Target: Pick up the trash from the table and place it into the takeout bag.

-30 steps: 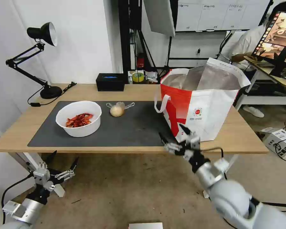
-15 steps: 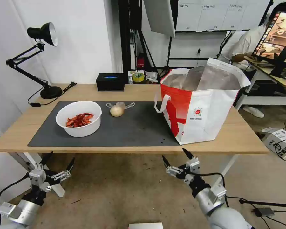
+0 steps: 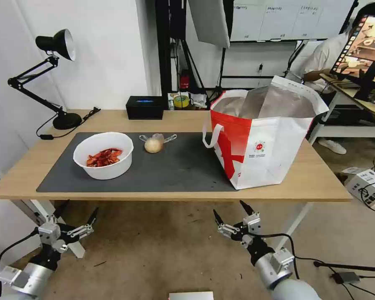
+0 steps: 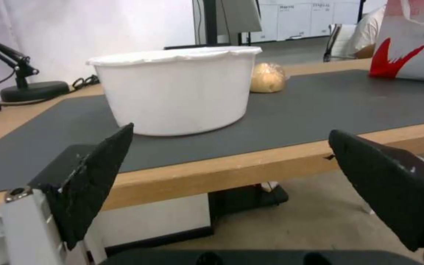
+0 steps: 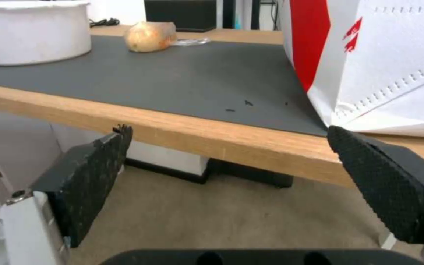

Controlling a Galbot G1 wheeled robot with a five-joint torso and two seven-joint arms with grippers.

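Grippers hang below the front edge of the long light-wood table [image 3: 183, 121], left gripper [image 3: 76, 213] and right gripper [image 3: 231, 211] both spread wide and empty; white round bowl of red crayfish shells [image 3: 103, 155] and clear bag with yellowish lump [image 3: 154, 143] sit on the dark grey mat [image 3: 175, 166]; boxy white-and-red takeout bag [image 3: 262, 137] stands upright at the mat's right end.

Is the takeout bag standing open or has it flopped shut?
Open and upright. The takeout bag stands on the table with its mouth spread wide, foil lining showing inside.

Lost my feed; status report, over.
Left gripper and right gripper open, empty, below table edge. Bowl and bagged lump on mat. Takeout bag open. Nothing blocking.
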